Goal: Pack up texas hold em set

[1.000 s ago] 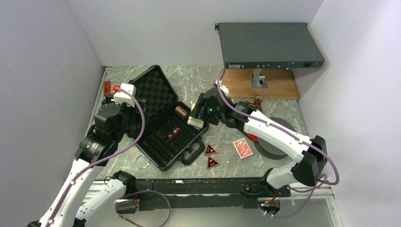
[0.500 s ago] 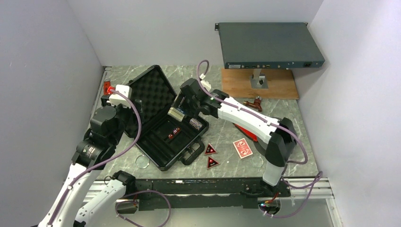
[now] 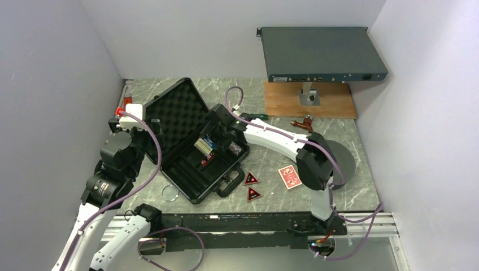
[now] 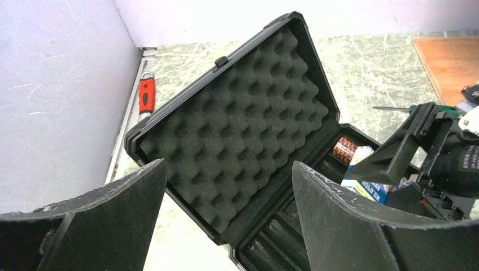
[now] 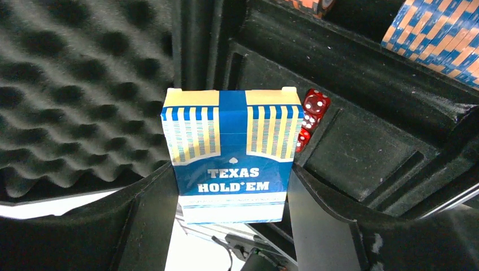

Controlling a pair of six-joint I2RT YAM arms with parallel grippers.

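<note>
Item in hand: blue card deck (image 5: 231, 158), lettered Texas Hold'em, clamped by its two narrow edges between the fingers of my right claw (image 5: 231, 197). I grip it at the lower half, I judge so that the free end can go into a slot first. Position: over the tray of the open briefcase (image 3: 176, 110), red dice (image 5: 313, 104) just behind its right corner. I cannot tell whether it touches the tray floor. Chip rolls (image 5: 435, 39) lie in the compartments beyond. My left claw (image 4: 226, 226) has its jaws wide apart with nothing between them, and it faces the egg-crate foam (image 4: 243, 124) of the raised lid. There it is out of the right arm's way and, I judge, placed to fold the lid later. Not yet packed, lying on the table to the right of the case handle: red deck (image 3: 290, 176) and two triangular tokens (image 3: 251, 179).
</note>
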